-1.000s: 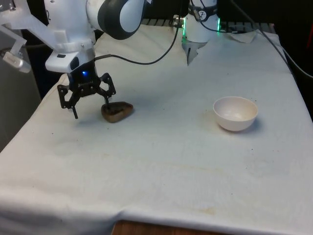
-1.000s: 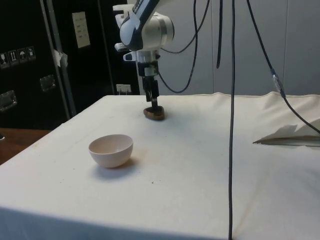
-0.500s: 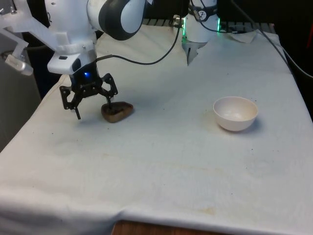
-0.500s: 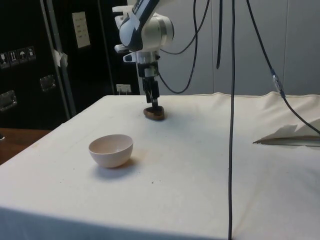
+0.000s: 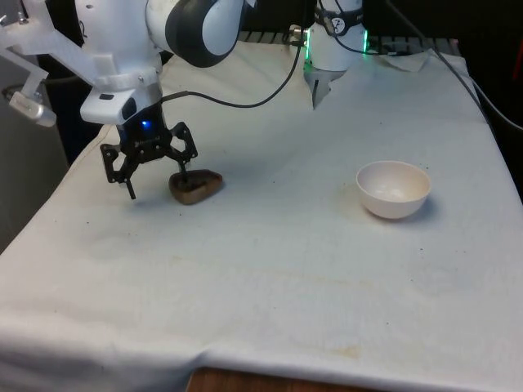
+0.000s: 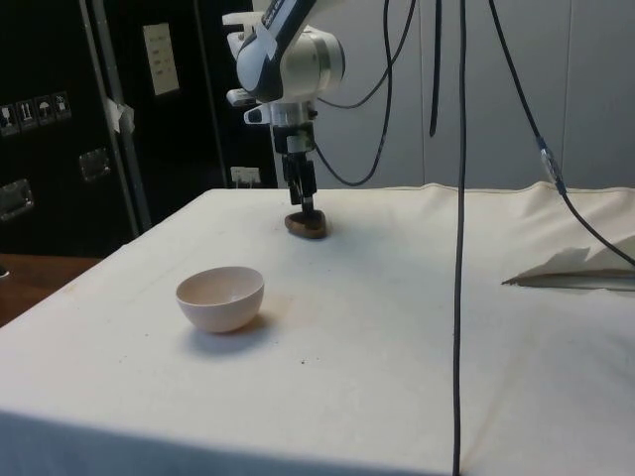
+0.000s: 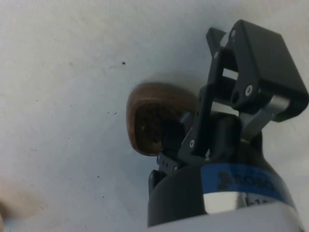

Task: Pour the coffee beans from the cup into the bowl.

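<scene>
Item one: a small brown wooden cup (image 5: 196, 185), low and rounded, resting on the white tablecloth (image 5: 270, 269) toward the front view's left; in the side view the same cup (image 6: 307, 225) sits on the far part of the table, and in the wrist view its dark interior (image 7: 153, 126) faces the camera with brownish contents inside (individual beans cannot be made out). Item two: a black two-finger gripper (image 5: 154, 181) on the white arm (image 5: 122, 49), hanging low over the cloth with its fingers spread wide; one fingertip (image 5: 183, 170) sits at the cup's rim nearest the front view's left, apparently dipping into or touching the opening, while the other finger (image 5: 128, 189) hangs clear over bare cloth farther to the front view's left. The cup is thus not clasped between the two fingers. In the side view the gripper (image 6: 303, 198) stands directly above the cup. Item three: a white bowl (image 5: 393, 189), upright, on the cloth toward the front view's right, well apart from the cup and the gripper; in the side view the bowl (image 6: 220, 297) lies nearer the camera. Item four: black cables (image 6: 460, 198) hanging in the side view's foreground.
</scene>
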### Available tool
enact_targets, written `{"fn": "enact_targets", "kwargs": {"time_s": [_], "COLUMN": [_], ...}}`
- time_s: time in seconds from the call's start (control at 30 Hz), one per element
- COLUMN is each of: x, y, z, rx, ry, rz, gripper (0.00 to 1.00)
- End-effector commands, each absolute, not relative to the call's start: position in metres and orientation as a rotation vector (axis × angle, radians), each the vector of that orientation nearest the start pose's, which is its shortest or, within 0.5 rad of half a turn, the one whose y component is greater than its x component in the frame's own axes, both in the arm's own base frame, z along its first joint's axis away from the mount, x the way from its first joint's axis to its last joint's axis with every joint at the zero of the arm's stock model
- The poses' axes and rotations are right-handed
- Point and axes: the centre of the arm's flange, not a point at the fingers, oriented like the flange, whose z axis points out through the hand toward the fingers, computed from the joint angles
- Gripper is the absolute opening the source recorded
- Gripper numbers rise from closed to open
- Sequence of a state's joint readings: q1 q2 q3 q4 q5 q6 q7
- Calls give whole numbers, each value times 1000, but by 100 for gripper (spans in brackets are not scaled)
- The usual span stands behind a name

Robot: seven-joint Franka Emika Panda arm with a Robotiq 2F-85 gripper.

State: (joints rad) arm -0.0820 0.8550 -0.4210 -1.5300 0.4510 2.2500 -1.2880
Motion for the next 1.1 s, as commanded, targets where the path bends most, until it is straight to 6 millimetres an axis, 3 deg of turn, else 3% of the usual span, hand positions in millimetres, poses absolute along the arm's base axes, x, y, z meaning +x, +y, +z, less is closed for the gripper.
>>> {"fn": "enact_targets", "kwargs": {"time_s": [0.0, 0.1, 0.13, 0.2, 0.33, 0.37, 0.4, 0.6, 1.07], "x": [639, 639, 640, 640, 639, 640, 640, 640, 639], "y": [-287, -287, -287, -287, -286, -286, -286, -286, -286], "z": [175, 175, 175, 175, 176, 175, 175, 175, 176], "rx": [-2950, -2947, -2948, -2948, -2948, -2947, -2947, -2948, -2948], "ry": [-933, -934, -934, -932, -935, -934, -934, -934, -934], "rz": [11, 17, 17, 17, 12, 19, 19, 17, 12], "gripper": [98, 89, 78, 66, 44, 44, 30, 0, 0]}}
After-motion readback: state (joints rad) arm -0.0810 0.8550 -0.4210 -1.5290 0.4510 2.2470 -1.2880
